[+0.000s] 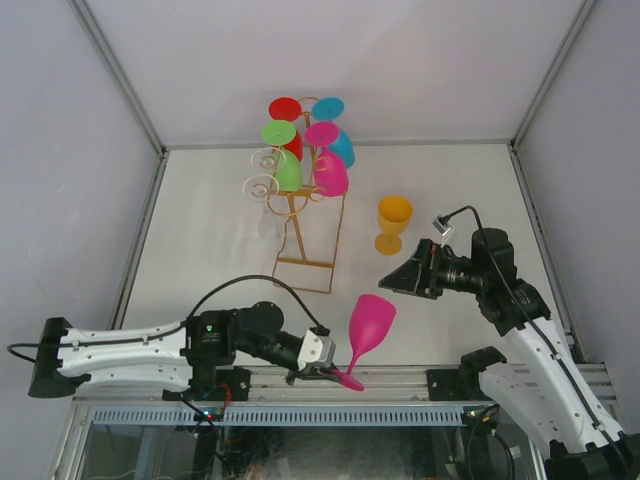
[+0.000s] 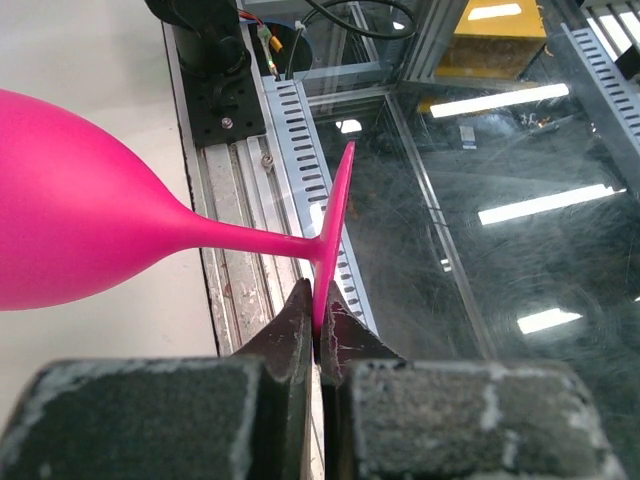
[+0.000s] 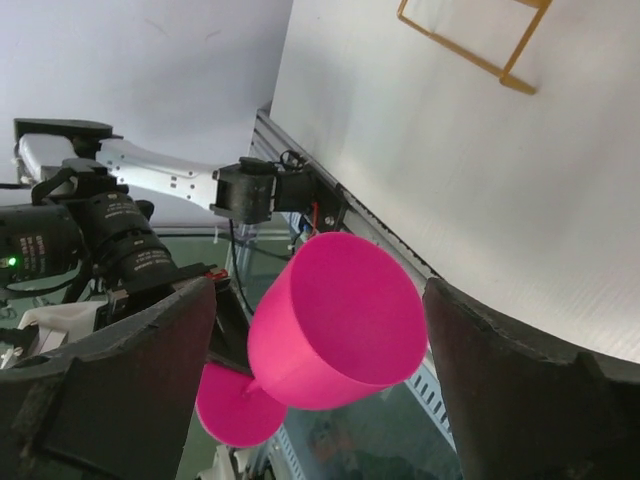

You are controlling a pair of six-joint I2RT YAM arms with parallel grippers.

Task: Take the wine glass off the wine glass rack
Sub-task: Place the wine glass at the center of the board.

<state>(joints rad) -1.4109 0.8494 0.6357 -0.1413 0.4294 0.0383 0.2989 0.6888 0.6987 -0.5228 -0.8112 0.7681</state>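
Observation:
The gold wire wine glass rack (image 1: 305, 215) stands at the back middle of the table, with several coloured glasses hanging on its hooks. A pink wine glass (image 1: 370, 322) is off the rack, tilted over the table's near edge. My left gripper (image 1: 335, 372) is shut on the rim of its foot; in the left wrist view the jaws (image 2: 320, 325) pinch the thin pink disc (image 2: 337, 225), and the bowl (image 2: 70, 220) points left. My right gripper (image 1: 405, 275) is open and faces the pink bowl (image 3: 340, 320), which shows between its fingers (image 3: 130, 370) with a gap on each side.
A yellow glass (image 1: 394, 222) stands upright on the table to the right of the rack. The rack's rectangular base (image 3: 470, 40) lies further forward. The metal rail (image 1: 400, 385) runs along the table's near edge below the pink glass.

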